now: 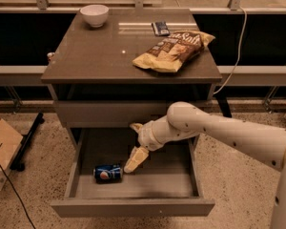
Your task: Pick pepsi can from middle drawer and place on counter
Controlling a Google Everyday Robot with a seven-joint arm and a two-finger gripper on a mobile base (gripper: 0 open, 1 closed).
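Note:
The pepsi can (107,172) lies on its side at the left of the pulled-out middle drawer (133,207), on its flat grey floor. My gripper (134,145) hangs over the drawer just right of the can. It is open, with the lower finger (135,160) pointing down and its tip close to the can's right end, and the upper finger near the shut drawer front above. Nothing is held. The counter (95,51) is the glossy grey-brown top of the cabinet.
On the counter are a white bowl (94,14) at the back left, a flat dark-blue packet (159,28) at the back, and a chips bag (174,50) at the right. A shut drawer front (105,113) sits above the open drawer. A cardboard box (0,151) stands on the floor at left.

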